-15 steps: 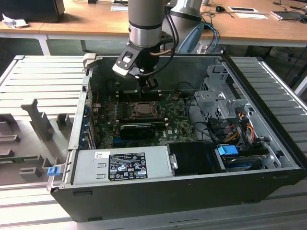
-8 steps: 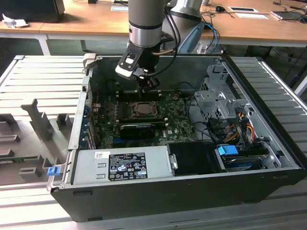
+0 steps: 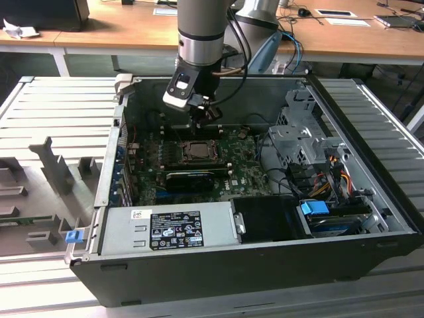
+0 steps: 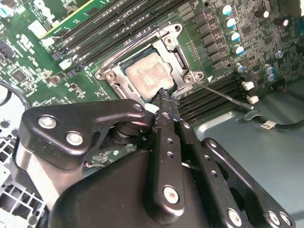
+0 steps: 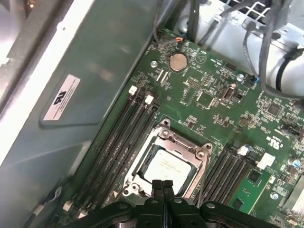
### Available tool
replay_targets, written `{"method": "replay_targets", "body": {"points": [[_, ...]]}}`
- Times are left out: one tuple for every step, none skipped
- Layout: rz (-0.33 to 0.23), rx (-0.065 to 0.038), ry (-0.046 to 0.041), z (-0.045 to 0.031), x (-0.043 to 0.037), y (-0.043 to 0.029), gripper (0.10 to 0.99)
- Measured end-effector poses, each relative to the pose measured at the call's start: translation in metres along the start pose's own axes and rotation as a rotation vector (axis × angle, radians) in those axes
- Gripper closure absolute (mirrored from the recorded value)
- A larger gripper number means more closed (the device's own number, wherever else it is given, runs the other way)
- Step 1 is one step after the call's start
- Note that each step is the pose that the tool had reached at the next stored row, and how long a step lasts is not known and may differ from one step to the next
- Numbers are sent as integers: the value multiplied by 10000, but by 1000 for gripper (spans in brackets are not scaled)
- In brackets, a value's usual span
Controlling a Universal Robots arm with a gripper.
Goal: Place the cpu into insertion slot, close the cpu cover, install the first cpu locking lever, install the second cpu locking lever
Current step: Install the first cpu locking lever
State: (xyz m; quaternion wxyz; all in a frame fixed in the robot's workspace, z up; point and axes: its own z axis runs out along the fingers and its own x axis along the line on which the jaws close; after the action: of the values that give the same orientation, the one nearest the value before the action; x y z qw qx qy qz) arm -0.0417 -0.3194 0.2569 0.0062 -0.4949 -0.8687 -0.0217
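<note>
The cpu is sitting flat in the insertion slot, silver face up, on the green circuit board inside the open computer case. The cpu cover is lying down over it, and its metal frame is ringing the chip, which is showing through the square cut-out. Your gripper is pointing down at the socket with its two fingers pressed together and nothing between them. In both wrist views the tips are hanging at one edge of the cover frame, just beside the chip; you cannot tell whether they are touching the metal. A thin locking lever is reaching out from a corner of the socket. Its long axis is slanting away from the fingertips over the black memory slots, and its near end is lying close beside the tips while its free end is pointing well away. Judging by that, the lever is looking unlatched. In the exterior view, the arm is hanging over the socket from the far side of the case.
</note>
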Motion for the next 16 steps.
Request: {"method": "replay_targets", "body": {"points": [[-146,5,5,0,0,0,980],[-318,10,10,0,0,0,980],[-477,15,15,0,0,0,980],[-618,20,20,0,0,0,980],[-711,23,23,0,0,0,980],[-801,26,26,0,0,0,980],[-1004,32,32,0,0,0,980],[-1102,35,35,0,0,0,980],[-1185,38,38,0,0,0,980],[-1309,42,41,0,0,0,980],[-1425,46,45,0,0,0,980],[-1498,48,48,0,0,0,980],[-1566,50,50,0,0,0,980],[-1650,53,52,0,0,0,980],[-1721,56,55,0,0,0,980],[-1807,57,57,0,0,0,980]]}}
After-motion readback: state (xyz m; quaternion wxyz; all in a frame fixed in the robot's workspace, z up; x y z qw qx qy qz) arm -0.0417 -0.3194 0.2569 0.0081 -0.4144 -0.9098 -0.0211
